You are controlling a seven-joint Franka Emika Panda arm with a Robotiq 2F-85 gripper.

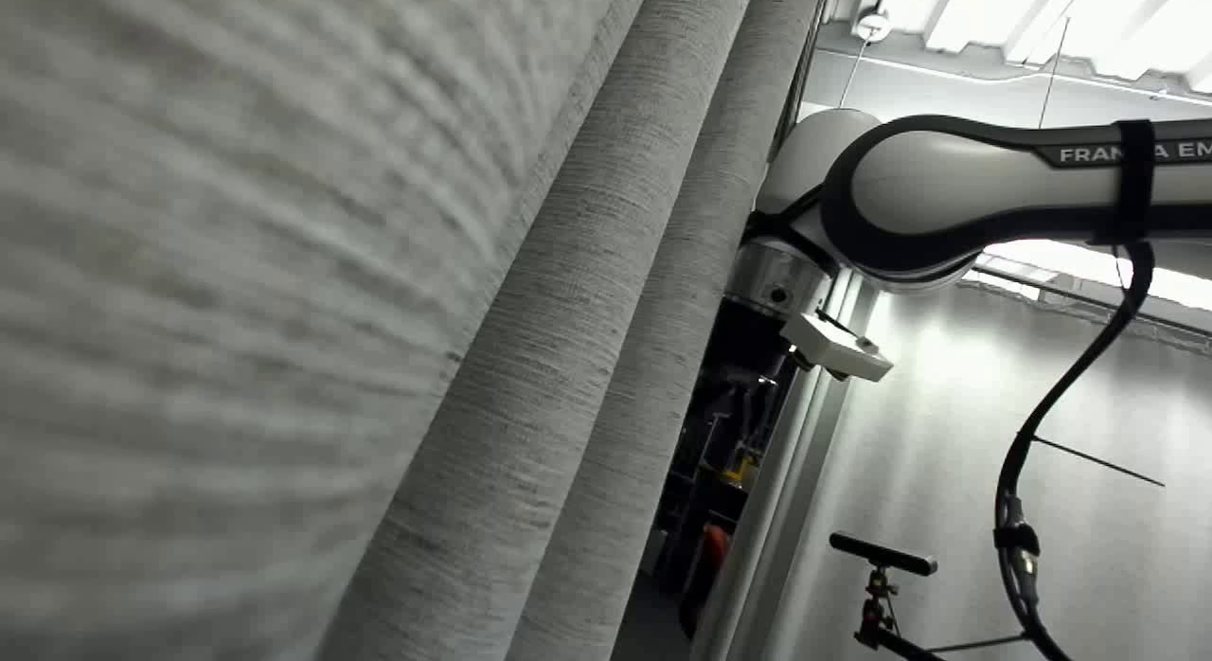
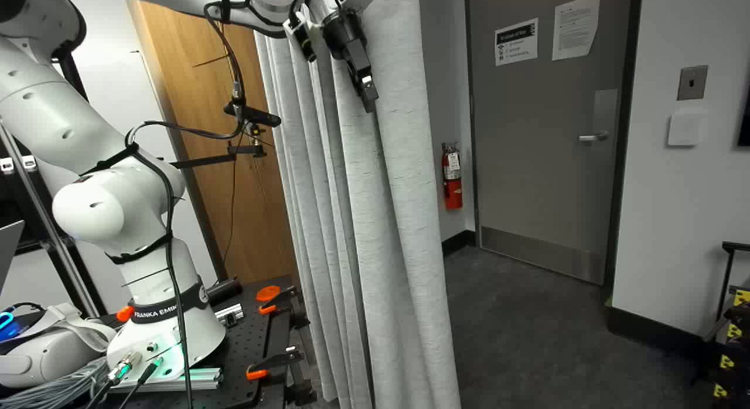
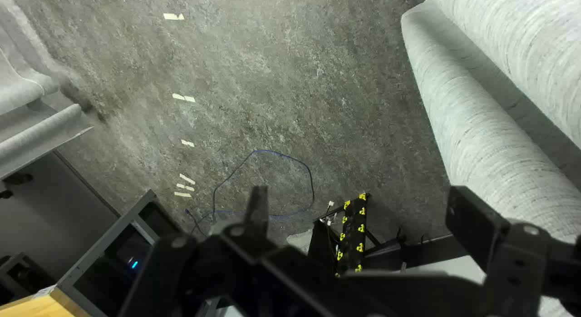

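My gripper (image 3: 357,194) stands open with nothing between its fingers, high above the dark floor (image 3: 281,90). Its right-hand finger (image 3: 472,226) overlaps the pale grey curtain (image 3: 490,126) in the wrist view. In an exterior view the gripper (image 2: 367,101) points downward against the folds of that curtain (image 2: 387,233); whether they touch I cannot tell. Close to the lens, curtain folds (image 1: 587,263) fill much of an exterior view, and the fingers are hidden there.
A black frame with yellow marks (image 3: 358,228) and a blue cable loop (image 3: 272,151) are below. Beside the arm's base stand orange-tipped clamps (image 2: 258,374) and a mounted camera (image 2: 258,116). Beyond the curtain are a grey door (image 2: 545,163) and a red extinguisher (image 2: 452,180).
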